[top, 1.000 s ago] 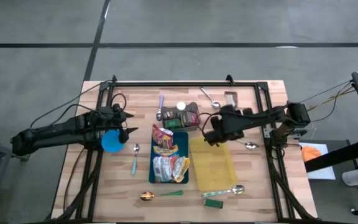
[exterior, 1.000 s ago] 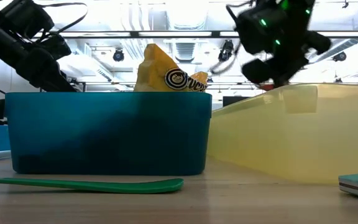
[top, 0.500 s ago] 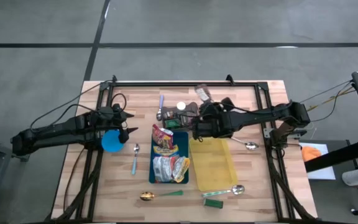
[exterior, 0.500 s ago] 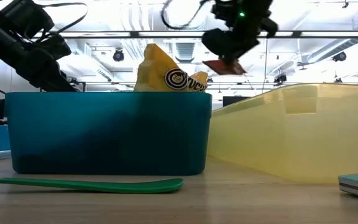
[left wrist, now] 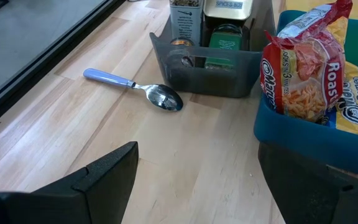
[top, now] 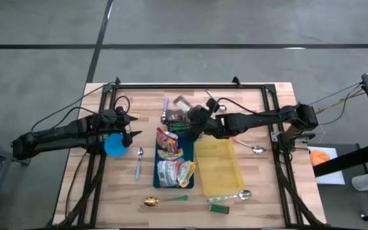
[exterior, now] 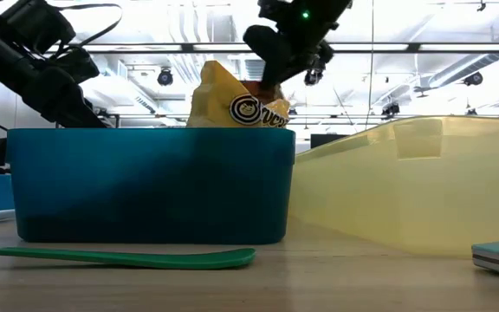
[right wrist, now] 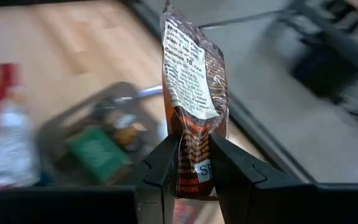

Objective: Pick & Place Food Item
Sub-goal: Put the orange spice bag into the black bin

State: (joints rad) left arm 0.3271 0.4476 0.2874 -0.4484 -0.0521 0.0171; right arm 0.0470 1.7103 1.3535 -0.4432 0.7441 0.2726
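My right pincer [right wrist: 188,163] was clenched on a brown packet [right wrist: 192,102], probably above the grey caddy [top: 185,121]; I should lower it slowly.

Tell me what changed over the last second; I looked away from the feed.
The right gripper, jaws shut on a brown snack packet, swung left from above the yellow tray to over the dark organizer. The left gripper stayed open beside the blue cup.
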